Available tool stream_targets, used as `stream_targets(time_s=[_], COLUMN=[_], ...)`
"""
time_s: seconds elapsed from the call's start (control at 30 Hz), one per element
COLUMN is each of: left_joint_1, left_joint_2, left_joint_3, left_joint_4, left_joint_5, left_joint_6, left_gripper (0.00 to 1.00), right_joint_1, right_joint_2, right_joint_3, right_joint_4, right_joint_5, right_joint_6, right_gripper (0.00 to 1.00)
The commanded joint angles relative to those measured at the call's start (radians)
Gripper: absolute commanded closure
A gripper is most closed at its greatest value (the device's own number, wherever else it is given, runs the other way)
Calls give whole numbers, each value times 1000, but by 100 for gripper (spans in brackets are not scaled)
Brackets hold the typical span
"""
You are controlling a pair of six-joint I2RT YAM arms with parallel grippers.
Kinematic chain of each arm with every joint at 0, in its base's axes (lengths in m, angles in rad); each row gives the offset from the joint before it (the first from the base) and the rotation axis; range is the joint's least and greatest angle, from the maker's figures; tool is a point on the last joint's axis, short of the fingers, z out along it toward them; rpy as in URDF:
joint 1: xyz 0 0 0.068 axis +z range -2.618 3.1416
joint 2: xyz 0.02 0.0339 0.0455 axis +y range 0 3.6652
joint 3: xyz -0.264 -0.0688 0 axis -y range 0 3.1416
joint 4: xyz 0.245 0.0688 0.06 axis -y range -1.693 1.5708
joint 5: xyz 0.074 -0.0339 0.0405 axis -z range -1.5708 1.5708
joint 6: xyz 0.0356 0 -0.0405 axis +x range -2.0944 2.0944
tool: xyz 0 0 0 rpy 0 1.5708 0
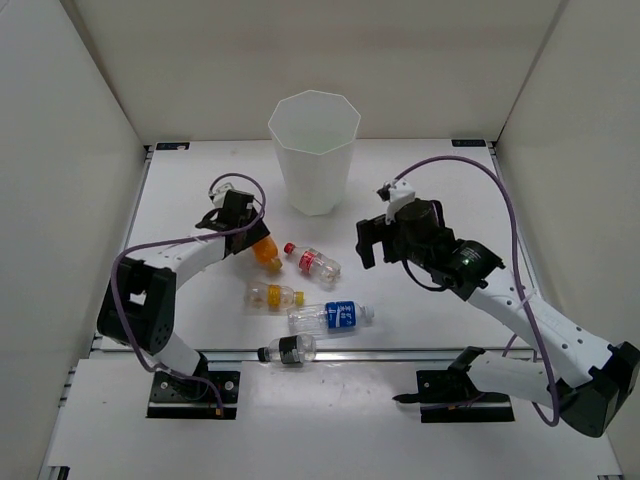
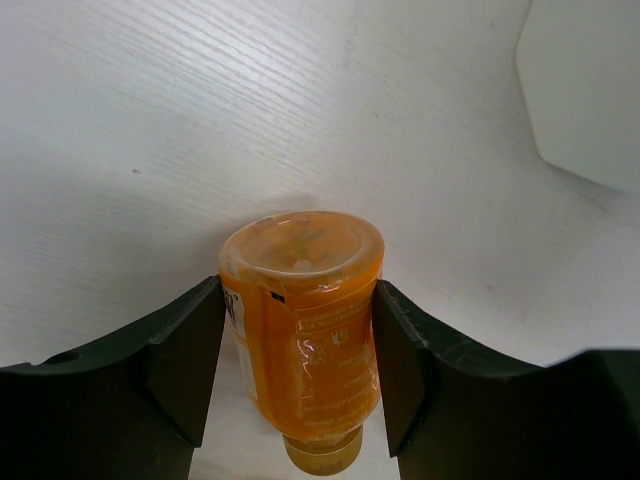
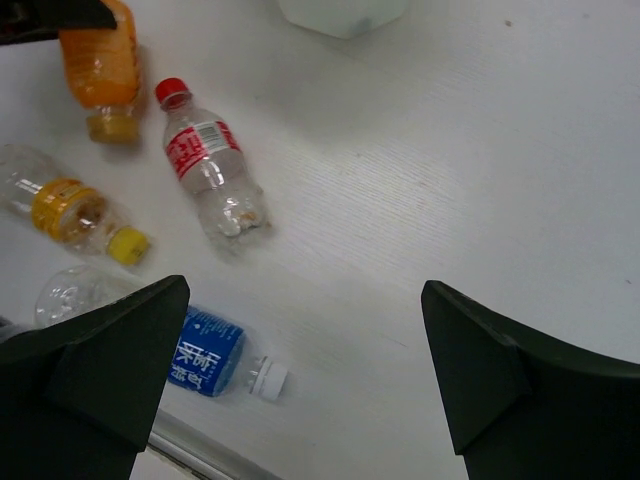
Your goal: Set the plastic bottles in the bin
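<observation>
1. The left gripper (image 2: 300, 300) was seen closed on the orange bottle (image 1: 266, 252), with one jaw pressed to each side of the body close to the base.
2. The orange bottle was tilted with its cap toward the near right. Whether it was lifted off the table (image 1: 200, 190) could not be told.
3. The right gripper (image 3: 305, 290) was held wide open with nothing between its jaws, above bare table to the right of the bottles.
4. The bin (image 1: 314, 150) was stood upright at the far middle of the table, well apart from both grippers.
5. The red-label bottle (image 1: 313, 262) was laid on its side just right of the orange bottle, with its red cap toward the far left.
6. The yellow-cap bottle (image 1: 272, 295) was laid nearer than those two, with its cap pointed right.
7. The blue-label bottle (image 1: 330, 316) was laid just near and right of the yellow-cap bottle, with its white cap to the right.
8. The black-band bottle (image 1: 288, 350) was laid nearest of all, at the table's near edge.
</observation>
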Motion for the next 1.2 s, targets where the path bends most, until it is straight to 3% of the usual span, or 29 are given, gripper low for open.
stream_targets(time_s=[0.0, 0.23, 0.4, 0.67, 0.9, 1.0, 1.07, 1.17], left_joint_1=[23, 0, -47, -170, -190, -199, -205, -179], left_joint_2=[-133, -351, -454, -517, -563, -585, -588, -606], left_joint_3=[19, 53, 36, -4, -35, -44, -46, -61], left_joint_4=[-3, -61, -21, 54, 85, 95, 94, 101], left_joint_5=[10, 71, 229, 310, 332, 342, 327, 343], left_joint_6=[7, 7, -39, -85, -117, -123, -123, -135], left_gripper=[78, 79, 78, 82, 82, 82, 82, 82], right_joint_1=[43, 100, 154, 154, 165, 148, 146, 143], right_joint_2=[-9, 111, 223, 327, 352, 365, 356, 353], right_joint_3=[0, 40, 92, 133, 127, 97, 94, 89], right_joint_4=[100, 255, 398, 574, 603, 637, 651, 651], right_joint_5=[-100, -293, -399, -440, -379, -382, -373, -358], right_joint_6=[-68, -135, -148, -16, 33, 72, 84, 87], right_gripper=[1, 1, 1, 1, 1, 9, 28, 46])
